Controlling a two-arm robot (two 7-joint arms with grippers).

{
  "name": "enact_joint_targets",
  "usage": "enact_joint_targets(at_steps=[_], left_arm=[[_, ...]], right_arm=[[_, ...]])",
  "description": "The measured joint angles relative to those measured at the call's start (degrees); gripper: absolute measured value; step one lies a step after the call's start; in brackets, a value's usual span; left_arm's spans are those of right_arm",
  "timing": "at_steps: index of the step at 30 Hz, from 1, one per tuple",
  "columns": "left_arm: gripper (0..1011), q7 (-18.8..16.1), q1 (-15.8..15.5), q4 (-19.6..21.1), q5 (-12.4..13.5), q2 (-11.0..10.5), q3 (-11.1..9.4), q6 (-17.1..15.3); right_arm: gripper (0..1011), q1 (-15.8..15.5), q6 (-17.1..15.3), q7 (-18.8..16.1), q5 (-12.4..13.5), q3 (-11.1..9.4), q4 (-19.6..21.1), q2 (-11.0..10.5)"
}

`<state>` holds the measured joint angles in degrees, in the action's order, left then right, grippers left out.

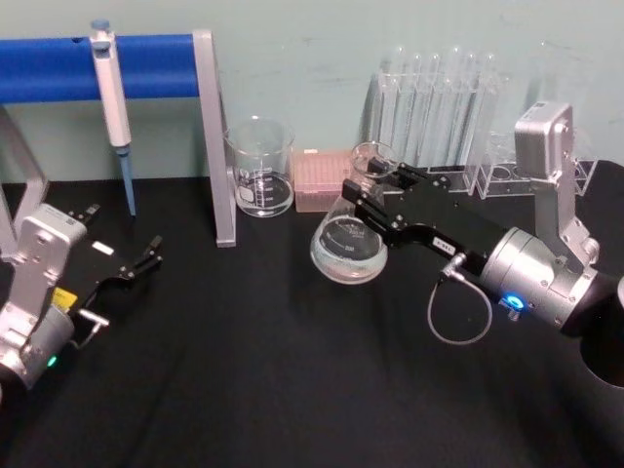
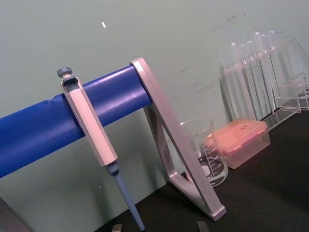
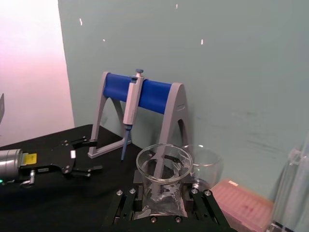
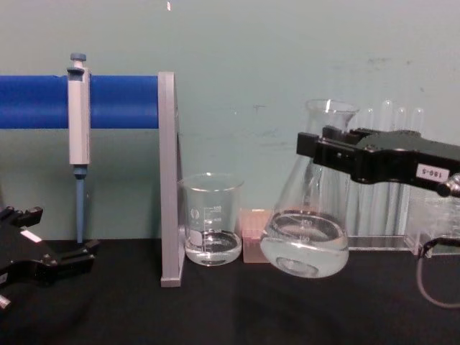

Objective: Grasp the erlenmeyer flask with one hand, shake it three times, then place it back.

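Toward the back edge of the black worktop (image 1: 292, 380), right of its middle, the right gripper (image 1: 369, 187) had its two black jaws closed on the narrow neck of the erlenmeyer flask (image 1: 347, 246), just under the flared rim. The jaws stood only as far apart as the glass neck, one on each side, as I saw in the right wrist view, where the round mouth showed directly above the gripper's fingers (image 3: 126, 202). From the gripper the conical body hung down and toward the robot's left, so the flask was tilted with its wide base turned partly toward the chest camera. A shallow pool of clear liquid lay in the base. The lowest edge of the base hung clear of the worktop.

The flask hung just in front of the pink tip box (image 4: 252, 233), with the glass beaker (image 4: 210, 219) near it on the left and the rack of test tubes (image 1: 439, 107) behind the gripper. Beyond the beaker, a pipette (image 4: 77, 115) hung from the blue bar of the stand (image 4: 168, 180).

Near the worktop's left edge the left gripper (image 1: 146, 255) lay parked, its fingers spread and holding nothing, well apart from the flask.
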<state>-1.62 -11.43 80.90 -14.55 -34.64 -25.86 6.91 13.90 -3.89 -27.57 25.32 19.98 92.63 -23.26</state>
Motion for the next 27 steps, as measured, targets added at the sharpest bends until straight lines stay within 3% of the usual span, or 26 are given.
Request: enact_joint_targets(at_steps=[27], left_arm=[[1001,0.0,0.0,0.0,0.0,0.0,0.0,0.0]], right_arm=[[449,1.23,0.23,-0.08,3.34,3.17,-0.82,-2.48]])
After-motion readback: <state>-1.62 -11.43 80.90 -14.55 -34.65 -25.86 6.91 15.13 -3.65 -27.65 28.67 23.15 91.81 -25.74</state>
